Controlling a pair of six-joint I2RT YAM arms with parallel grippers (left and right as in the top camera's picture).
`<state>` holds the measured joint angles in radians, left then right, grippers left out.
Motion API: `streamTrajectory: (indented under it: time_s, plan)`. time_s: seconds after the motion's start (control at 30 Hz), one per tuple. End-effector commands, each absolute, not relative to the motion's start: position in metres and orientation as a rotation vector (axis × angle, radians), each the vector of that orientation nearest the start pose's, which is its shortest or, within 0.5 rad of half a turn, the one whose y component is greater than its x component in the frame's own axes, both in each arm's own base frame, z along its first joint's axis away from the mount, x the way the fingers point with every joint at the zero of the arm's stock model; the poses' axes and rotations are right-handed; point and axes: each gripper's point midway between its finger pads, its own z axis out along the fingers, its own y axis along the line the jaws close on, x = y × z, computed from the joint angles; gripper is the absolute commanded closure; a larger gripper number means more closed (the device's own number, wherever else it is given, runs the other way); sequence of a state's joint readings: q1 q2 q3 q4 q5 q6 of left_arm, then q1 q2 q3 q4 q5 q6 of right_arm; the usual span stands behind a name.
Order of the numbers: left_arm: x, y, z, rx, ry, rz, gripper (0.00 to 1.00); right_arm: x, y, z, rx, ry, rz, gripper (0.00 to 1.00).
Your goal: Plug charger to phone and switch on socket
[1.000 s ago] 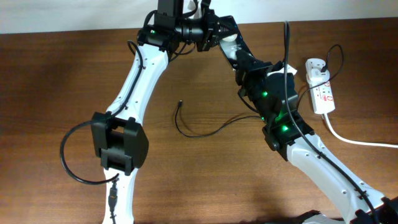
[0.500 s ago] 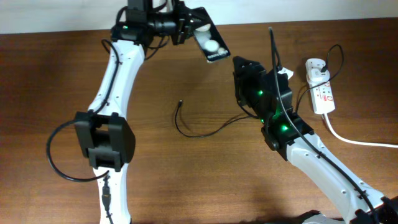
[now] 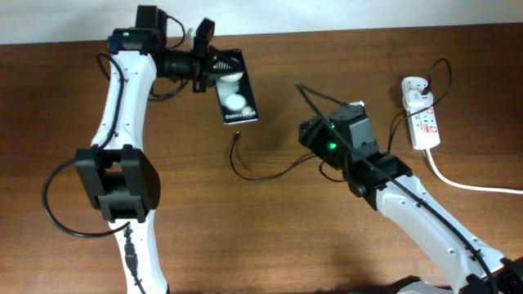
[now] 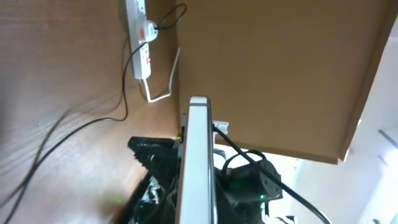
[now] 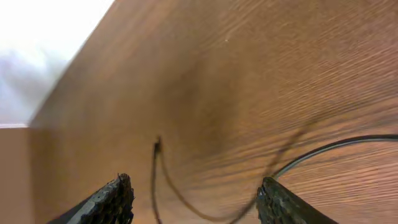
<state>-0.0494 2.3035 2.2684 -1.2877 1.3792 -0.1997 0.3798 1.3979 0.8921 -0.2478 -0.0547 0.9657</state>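
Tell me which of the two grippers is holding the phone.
The left gripper, clamped on the phone; the right gripper hangs open and empty above the charger.

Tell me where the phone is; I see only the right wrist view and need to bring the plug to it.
Observer: The left end effector grips the phone at its far end, left of your arm in the overhead view.
Operator: Which face shows?
Observer: The face with the white round patches and Galaxy lettering faces up.
Operator: How near is the plug?
Observer: The charger has its plug tip lying loose on the table, well below the phone.
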Motion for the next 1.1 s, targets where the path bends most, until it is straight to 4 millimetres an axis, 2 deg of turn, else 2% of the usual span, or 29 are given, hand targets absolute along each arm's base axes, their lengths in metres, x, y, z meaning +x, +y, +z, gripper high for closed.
streamTrajectory:
  time_s: [0.0, 0.03, 0.1, 0.2, 0.27, 0.57, 0.67, 0.87, 0.97, 1.07]
  plan:
    - [0.459, -0.156, 0.277, 0.154, 2.262, -1.926, 1.00, 0.356, 0.158, 0.131, 0.546, 2.420, 0.654, 0.30]
    - [0.459, -0.149, 0.277, 0.133, 2.262, -1.922, 1.00, 0.354, 0.157, 0.129, 0.528, 2.434, 0.641, 0.29]
    - [0.457, -0.121, 0.276, 0.070, 2.252, -1.902, 1.00, 0.344, 0.153, 0.120, 0.536, 2.488, 0.605, 0.26]
    - [0.450, -0.091, 0.273, 0.014, 2.249, -1.866, 1.00, 0.336, 0.162, 0.118, 0.337, 2.539, 0.618, 0.25]
    - [0.449, -0.070, 0.264, -0.055, 2.304, -1.806, 1.00, 0.332, 0.169, 0.119, 0.247, 2.551, 0.648, 0.25]
    - [0.452, -0.034, 0.259, -0.152, 2.303, -1.744, 1.00, 0.313, 0.172, 0.110, 0.228, 2.643, 0.686, 0.25]
    - [0.453, -0.022, 0.259, -0.190, 2.293, -1.734, 1.00, 0.306, 0.181, 0.111, 0.164, 2.663, 0.754, 0.25]
    - [0.453, 0.014, 0.259, -0.277, 2.253, -1.696, 1.00, 0.298, 0.191, 0.114, 0.123, 2.682, 0.841, 0.25]
    - [0.452, 0.033, 0.259, -0.322, 2.231, -1.674, 1.00, 0.295, 0.197, 0.118, 0.091, 2.682, 0.884, 0.25]
    - [0.451, 0.048, 0.261, -0.357, 2.205, -1.664, 1.00, 0.299, 0.208, 0.135, 0.037, 2.652, 0.880, 0.25]
